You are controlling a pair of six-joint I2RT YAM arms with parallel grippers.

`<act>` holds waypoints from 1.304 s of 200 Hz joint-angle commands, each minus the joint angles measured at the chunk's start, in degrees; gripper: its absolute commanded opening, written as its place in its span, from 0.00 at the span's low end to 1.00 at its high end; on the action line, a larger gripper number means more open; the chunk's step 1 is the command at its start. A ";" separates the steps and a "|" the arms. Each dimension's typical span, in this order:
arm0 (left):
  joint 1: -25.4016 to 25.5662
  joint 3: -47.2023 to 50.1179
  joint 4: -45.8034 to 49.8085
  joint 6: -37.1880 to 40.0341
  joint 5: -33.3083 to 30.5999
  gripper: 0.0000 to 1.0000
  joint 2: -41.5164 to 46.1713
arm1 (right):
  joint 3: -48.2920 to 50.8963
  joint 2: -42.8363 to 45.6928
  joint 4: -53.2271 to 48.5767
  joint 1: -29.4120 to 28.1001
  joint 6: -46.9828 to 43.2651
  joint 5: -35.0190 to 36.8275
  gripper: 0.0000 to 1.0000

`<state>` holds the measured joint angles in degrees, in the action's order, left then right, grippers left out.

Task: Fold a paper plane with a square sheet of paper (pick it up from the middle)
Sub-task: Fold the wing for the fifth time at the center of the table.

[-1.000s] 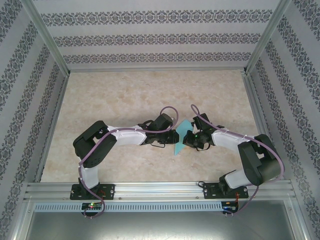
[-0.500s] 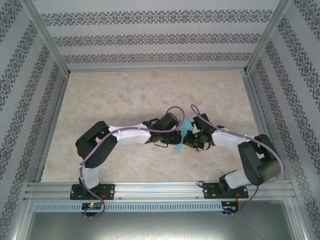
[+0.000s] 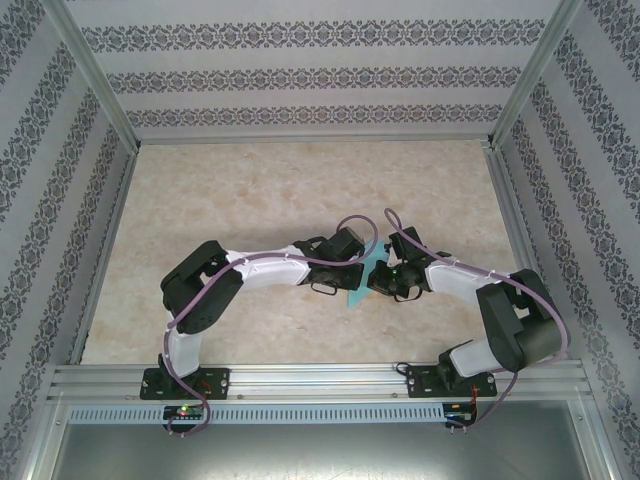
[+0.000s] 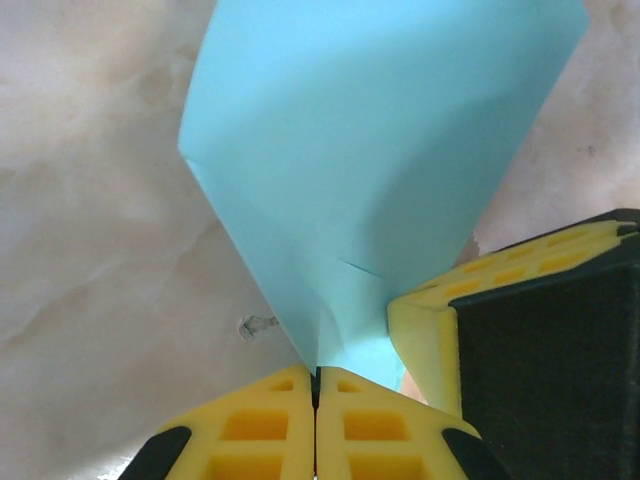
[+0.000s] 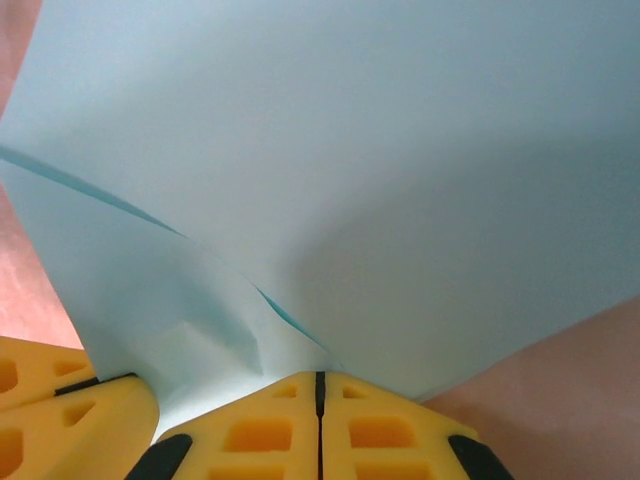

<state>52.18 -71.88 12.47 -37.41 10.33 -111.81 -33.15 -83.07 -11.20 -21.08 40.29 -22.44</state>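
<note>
**Both ends pinched on the paper, mid-fold**
My left end effector [image 4: 316, 385] and my right end effector [image 5: 320, 385] are each clamped shut on the thin light-cyan sheet of paper [image 3: 362, 283]. They sit on opposite sides of it, and it looks lifted off the marbled tabletop [image 3: 250, 190]. The paper fans forward from both sets of yellow pads [image 4: 260, 430], its long axis running away from my bases, and neither arm is nearer. Creases show, but there is no print, label or brand.

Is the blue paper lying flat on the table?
No, the light-cyan paper is pinched in the shut left gripper and curves up, creased, away from the table.
</note>
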 commanded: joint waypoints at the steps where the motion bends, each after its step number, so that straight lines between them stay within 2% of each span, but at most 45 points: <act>1: 1.14 -1.54 4.06 1.80 -3.05 0.08 -1.34 | 1.91 -0.23 -0.47 0.82 -0.83 0.41 0.06; 38: 1.16 -2.70 7.42 2.62 -6.70 0.08 -1.87 | 2.14 -0.24 -0.43 1.12 -0.96 0.29 0.06; 78: 1.25 -3.03 6.07 2.78 -4.13 0.08 -2.44 | 1.81 -0.60 -0.25 1.09 -0.90 0.03 0.06; 115: 1.61 -5.68 8.88 3.91 -4.81 0.08 -3.58 | 1.68 -0.34 0.08 1.21 -0.83 -0.54 0.05; 206: 2.84 -4.91 3.60 2.48 2.56 0.09 -1.35 | 3.51 -1.37 3.18 2.12 -0.13 -2.56 0.05; 261: 2.78 -4.33 0.66 1.21 4.44 0.09 -1.92 | 5.00 -0.66 4.80 2.99 0.64 -4.17 0.05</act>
<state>54.00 -76.16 15.92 -35.11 12.43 -114.50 -30.33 -82.98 -5.78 -18.83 40.42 -27.09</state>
